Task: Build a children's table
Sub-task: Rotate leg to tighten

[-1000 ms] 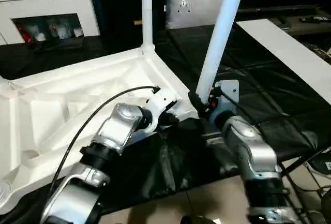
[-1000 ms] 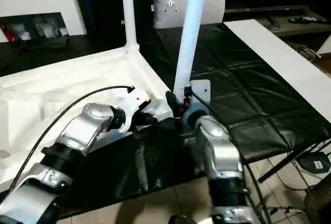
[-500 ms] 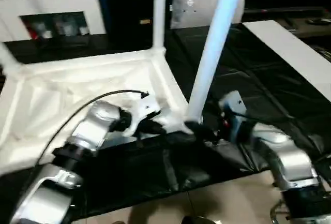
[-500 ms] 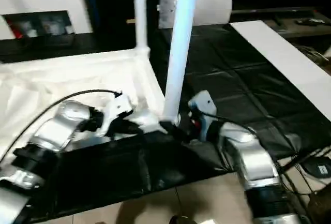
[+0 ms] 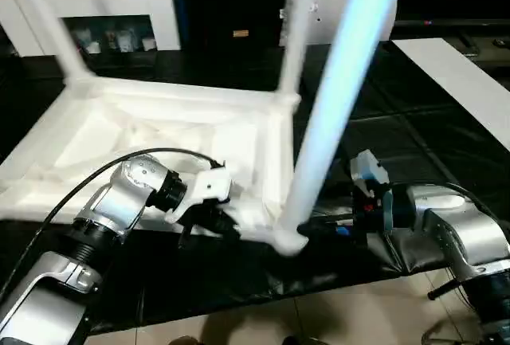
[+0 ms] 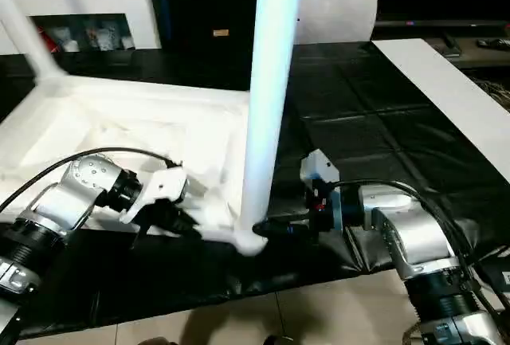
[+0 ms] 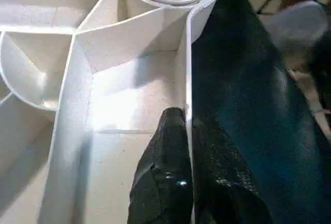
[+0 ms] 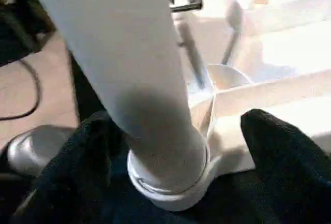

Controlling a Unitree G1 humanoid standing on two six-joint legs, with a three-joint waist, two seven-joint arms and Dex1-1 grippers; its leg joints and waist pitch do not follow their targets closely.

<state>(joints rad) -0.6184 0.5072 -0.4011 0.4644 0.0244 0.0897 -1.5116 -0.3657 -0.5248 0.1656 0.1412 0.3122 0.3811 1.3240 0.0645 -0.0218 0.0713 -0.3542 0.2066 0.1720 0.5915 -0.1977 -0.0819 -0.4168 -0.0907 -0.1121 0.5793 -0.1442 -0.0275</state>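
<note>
An upside-down white tabletop (image 5: 159, 134) lies on a black-covered table (image 5: 398, 130). The left pincer (image 7: 187, 146) pinches its near rim. The right pincer (image 8: 170, 146), spread, straddles the leg (image 5: 335, 98) at the near corner.

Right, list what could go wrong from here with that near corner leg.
1. The right tool stands open around the near leg at its base, not clamped. If the leg is not fully seated in its corner socket, it could tip.
2. The left tool pinches only the thin rim of the tabletop. That narrow hold might slip.
3. That corner sits at the edge of the black mat, so a nudge could push it off.
</note>
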